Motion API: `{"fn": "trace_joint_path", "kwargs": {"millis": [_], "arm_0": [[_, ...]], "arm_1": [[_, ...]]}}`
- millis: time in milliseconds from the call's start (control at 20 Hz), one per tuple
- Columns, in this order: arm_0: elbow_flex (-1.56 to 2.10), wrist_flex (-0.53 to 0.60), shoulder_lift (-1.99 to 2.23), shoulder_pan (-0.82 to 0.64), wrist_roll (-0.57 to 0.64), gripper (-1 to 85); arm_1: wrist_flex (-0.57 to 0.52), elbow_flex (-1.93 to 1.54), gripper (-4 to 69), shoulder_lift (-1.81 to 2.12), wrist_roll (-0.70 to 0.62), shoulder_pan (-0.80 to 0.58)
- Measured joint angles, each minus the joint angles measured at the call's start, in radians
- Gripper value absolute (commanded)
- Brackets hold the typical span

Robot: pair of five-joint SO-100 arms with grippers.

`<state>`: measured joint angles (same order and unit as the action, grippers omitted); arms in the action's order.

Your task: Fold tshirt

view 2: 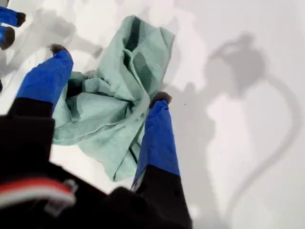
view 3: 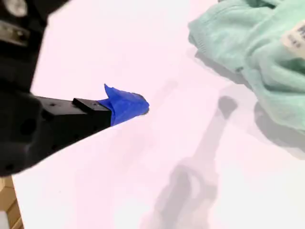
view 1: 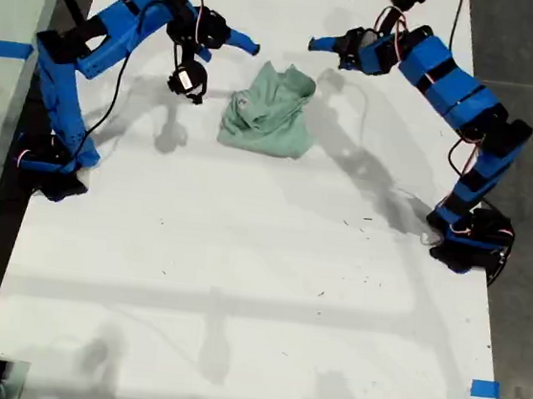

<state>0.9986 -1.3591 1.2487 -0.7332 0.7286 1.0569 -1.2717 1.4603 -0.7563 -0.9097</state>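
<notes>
The exterior view shows the crumpled tshirt (view 1: 271, 110) at upper centre of the white table (view 1: 238, 283), my first gripper (view 2: 107, 71) spread wide above it, my second gripper (view 3: 126, 106) unreadable; a single edge should be pinched, not bunched layers.

You get bright, even light from overhead: on the white table (view 1: 238, 283) each arm throws several soft, overlapping grey shadows, and faint banded shadows cross its near end in the exterior view. The second wrist view is washed out with a pinkish cast, its black housing blurred at the frame edge, and the tshirt (view 3: 257, 57) looks soft, with no weave visible. In the first wrist view the dark gripper body close to the lens is out of focus, while the cloth's folds stay readable.
</notes>
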Motion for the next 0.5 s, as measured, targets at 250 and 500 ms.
{"fn": "trace_joint_path", "kwargs": {"millis": [250, 500], "arm_0": [[0.492, 0.183, 0.437, -0.023, 0.003, 26.6], [1.169, 0.463, 1.031, 0.172, -0.066, 0.1]], "arm_1": [[0.006, -0.379, 21.6, 0.430, -0.011, -0.026], [0.006, -0.851, 13.3, 0.914, 0.101, 0.086]]}}
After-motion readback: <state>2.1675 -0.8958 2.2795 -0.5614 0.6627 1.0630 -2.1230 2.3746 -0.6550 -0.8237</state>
